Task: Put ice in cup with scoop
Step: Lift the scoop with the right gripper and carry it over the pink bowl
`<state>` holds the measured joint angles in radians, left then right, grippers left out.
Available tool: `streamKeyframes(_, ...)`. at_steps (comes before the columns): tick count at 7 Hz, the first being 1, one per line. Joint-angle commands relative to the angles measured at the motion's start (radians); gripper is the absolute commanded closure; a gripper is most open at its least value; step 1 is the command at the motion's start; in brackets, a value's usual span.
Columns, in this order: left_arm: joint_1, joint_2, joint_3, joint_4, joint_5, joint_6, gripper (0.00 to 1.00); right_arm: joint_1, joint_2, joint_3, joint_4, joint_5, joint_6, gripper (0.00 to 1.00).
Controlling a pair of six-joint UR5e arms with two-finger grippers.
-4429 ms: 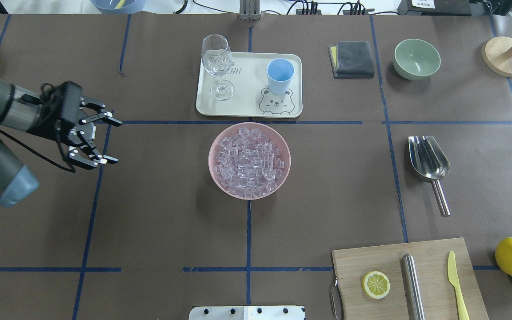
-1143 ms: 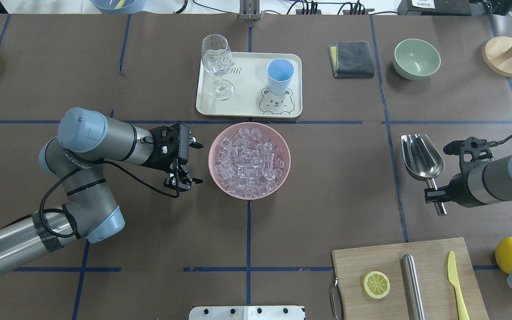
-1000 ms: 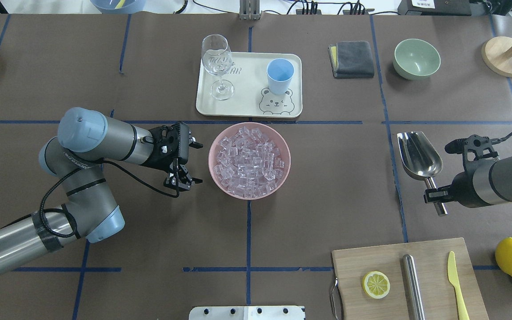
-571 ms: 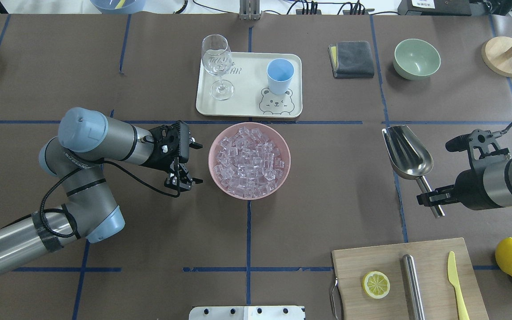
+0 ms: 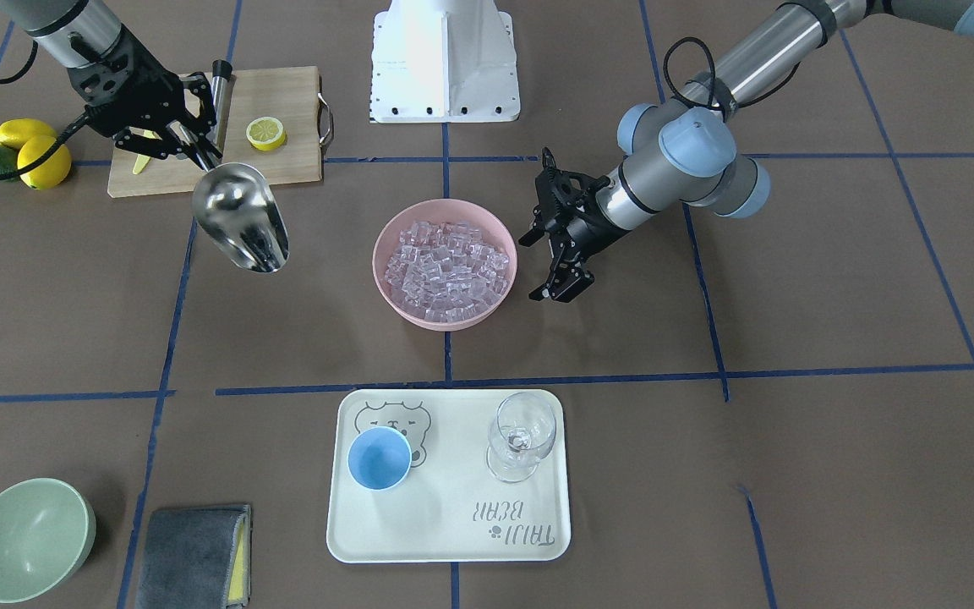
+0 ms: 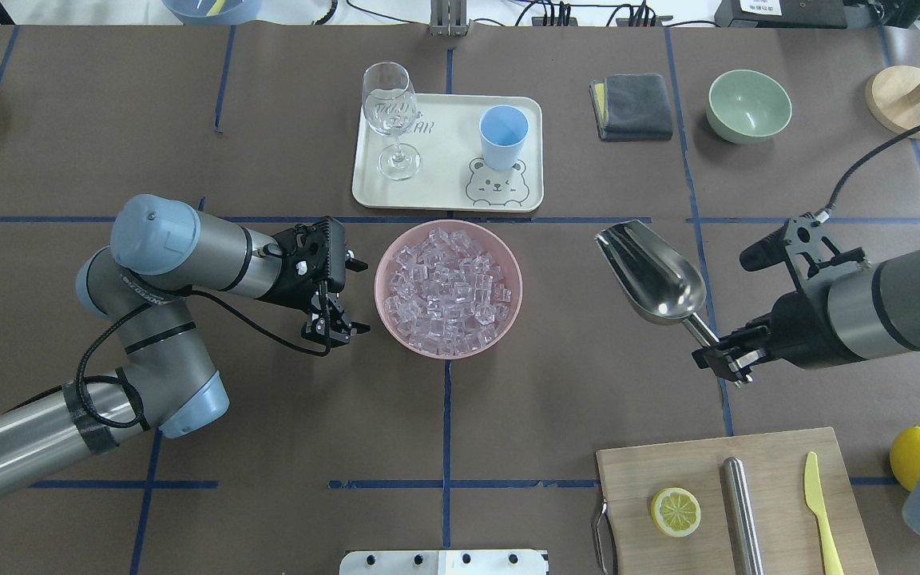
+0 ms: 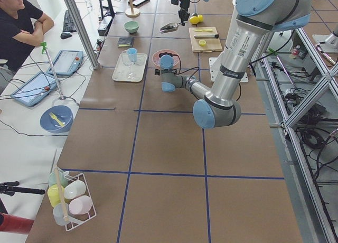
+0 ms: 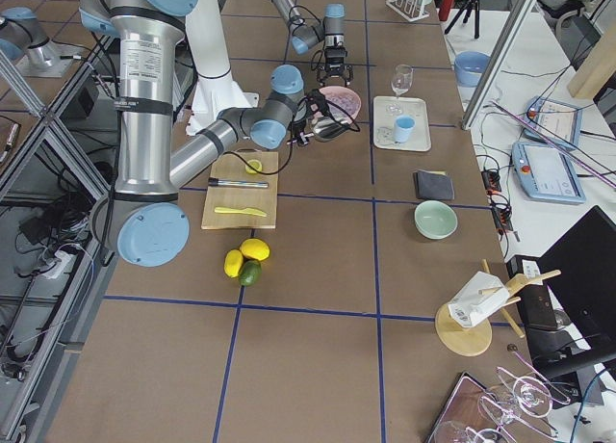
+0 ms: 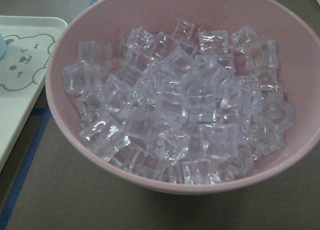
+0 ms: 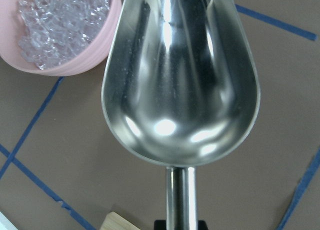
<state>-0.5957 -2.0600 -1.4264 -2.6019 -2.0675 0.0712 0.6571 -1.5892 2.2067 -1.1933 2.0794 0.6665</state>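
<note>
Change: I am now carrying the scoop [image 6: 652, 271], lifted off the tabletop [image 6: 588, 383], toward the ice [image 6: 448, 291].
Right fingers [image 6: 719, 358]: clamping its handle.
Left fingers [image 6: 336, 326]: hanging wide beside the pink bowl [image 6: 381, 279].
Cup [image 6: 503, 136]: waiting unfilled on the tray [image 6: 444, 204]; scooping comes next.

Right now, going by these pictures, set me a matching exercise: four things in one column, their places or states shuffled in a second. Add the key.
Things:
1. scoop
2. ice
3. cup
4. left end effector

Places or states:
A. open, beside the pink bowl
B. upright on the tray
C. held by its handle in the right end effector, trough empty
D. heaped in the pink bowl

Pairs: 1-C; 2-D; 3-B; 4-A
</note>
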Motion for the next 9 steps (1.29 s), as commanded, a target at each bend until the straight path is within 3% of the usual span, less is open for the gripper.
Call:
streamKeyframes(1,0.002,-0.002,0.001,-0.003,0.001,-0.002,0.00,-0.017,0.191,-0.001,-0.251,0.001,-0.112,1.00)
streamKeyframes(2,0.002,-0.002,0.001,-0.004,0.001,-0.002,0.00,-0.024,0.280,-0.004,-0.372,-0.001,-0.140,1.00)
streamKeyframes(4,0.002,-0.002,0.003,-0.004,0.004,-0.002,0.00,-0.024,0.499,-0.004,-0.774,-0.027,-0.291,1.00)
streamKeyframes(5,0.002,-0.002,0.004,-0.006,0.006,-0.002,0.00,-0.036,0.579,-0.019,-0.922,-0.076,-0.361,1.00)
streamKeyframes(7,0.004,-0.002,0.006,-0.007,0.006,-0.002,0.00,-0.036,0.708,-0.085,-1.111,-0.116,-0.528,1.00)
streamKeyframes(9,0.004,-0.002,0.006,-0.009,0.006,-0.004,0.00,-0.088,0.825,-0.157,-1.272,-0.241,-0.565,1.00)
